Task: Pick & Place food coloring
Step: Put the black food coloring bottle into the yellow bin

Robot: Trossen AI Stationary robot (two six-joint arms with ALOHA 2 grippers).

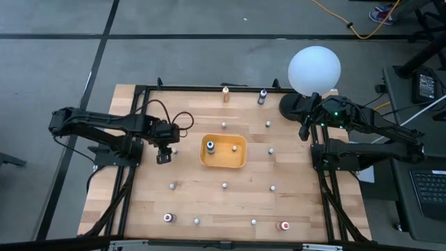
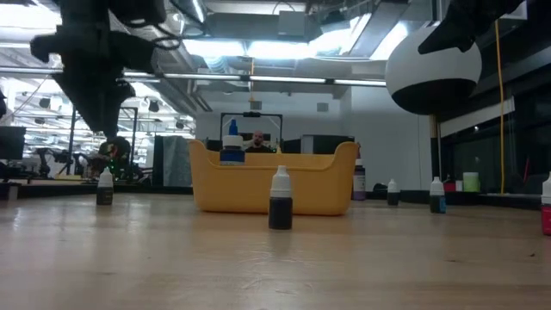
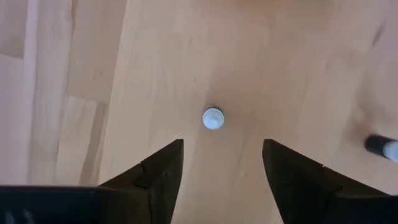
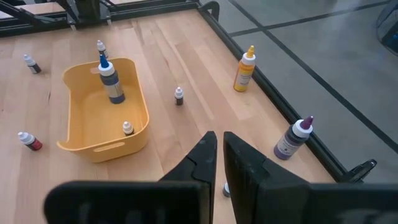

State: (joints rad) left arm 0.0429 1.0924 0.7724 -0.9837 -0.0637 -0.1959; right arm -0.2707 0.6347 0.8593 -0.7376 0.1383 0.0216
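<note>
The left gripper (image 3: 222, 163), fingers wide, hangs over a white-capped bottle (image 3: 212, 118) near the bench's left edge; an off-centre descent could topple it.

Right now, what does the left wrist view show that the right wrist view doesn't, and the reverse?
Only the left wrist view shows the open left gripper above a white-capped bottle standing on bare wood.

Only the right wrist view shows the shut right gripper, the yellow tray holding a blue-capped bottle, an orange bottle and a purple bottle.

Both show the wooden table.
</note>
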